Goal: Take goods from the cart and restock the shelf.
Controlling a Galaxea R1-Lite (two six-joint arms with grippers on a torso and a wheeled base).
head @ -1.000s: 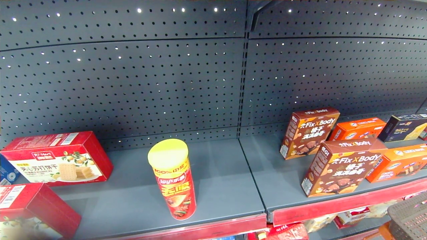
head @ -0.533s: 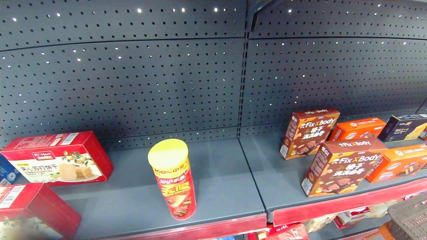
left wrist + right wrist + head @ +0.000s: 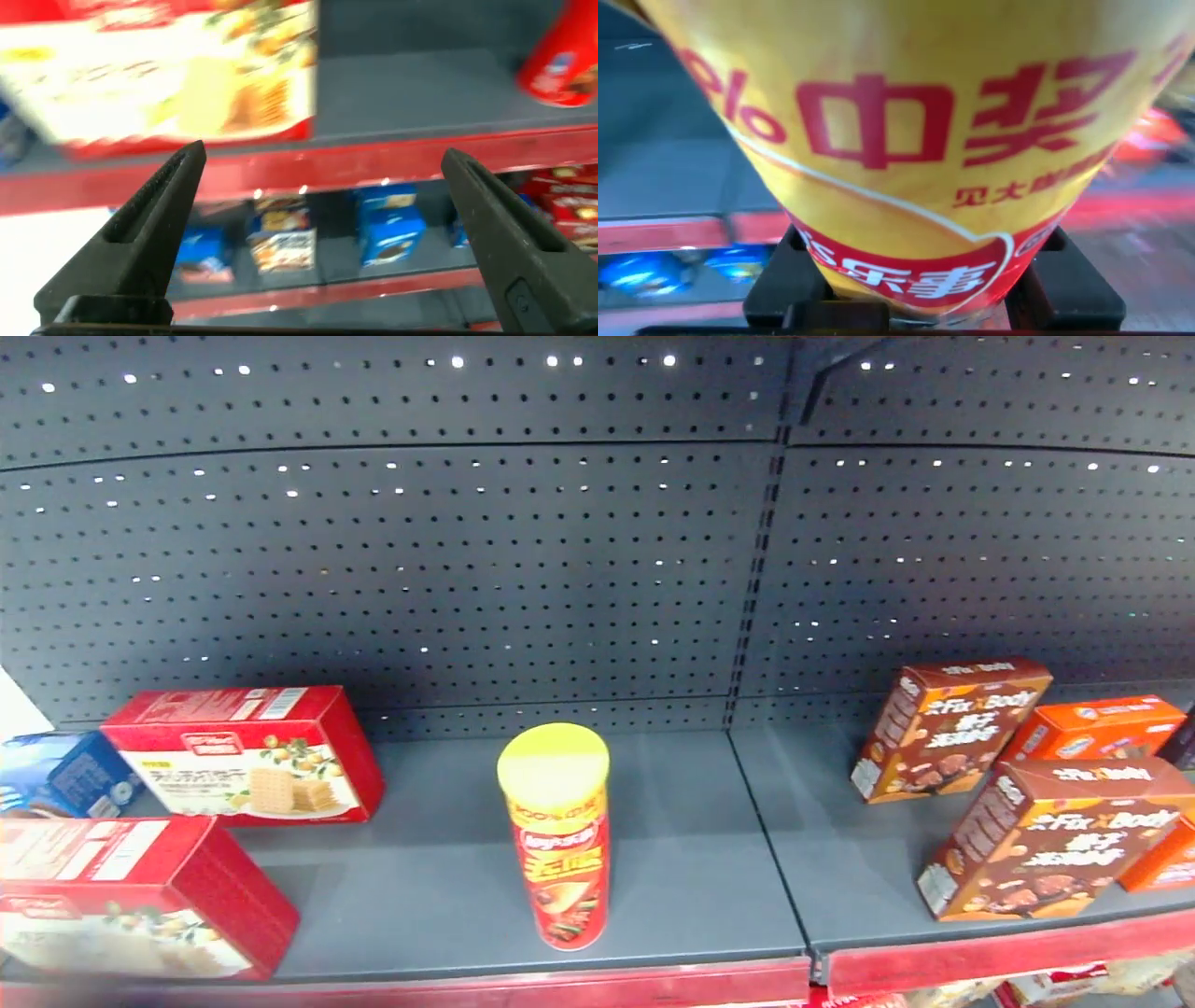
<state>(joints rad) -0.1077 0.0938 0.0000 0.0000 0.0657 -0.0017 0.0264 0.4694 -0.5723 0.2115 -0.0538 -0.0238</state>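
Observation:
A chip can (image 3: 555, 840) with a yellow lid and red body stands upright near the front of the grey shelf (image 3: 420, 896). A second chip can (image 3: 906, 140), yellow above and red below, sits very close in the right wrist view, with my right gripper (image 3: 915, 271) shut on it. My left gripper (image 3: 322, 159) is open with nothing between its fingers, level with the shelf's red front edge (image 3: 374, 163). Beyond it lie a red cracker box (image 3: 177, 79) and the standing can (image 3: 561, 56).
Two red cracker boxes (image 3: 247, 756) (image 3: 131, 896) and a blue box (image 3: 56, 775) lie at the shelf's left. Brown boxes (image 3: 948, 728) (image 3: 1046, 840) and an orange box (image 3: 1092, 728) stand at the right. Bare shelf surrounds the standing can. A lower shelf holds blue packs (image 3: 383, 229).
The head camera has turned left, so the whole picture has slid right. The goods on the shelf have not moved among themselves.

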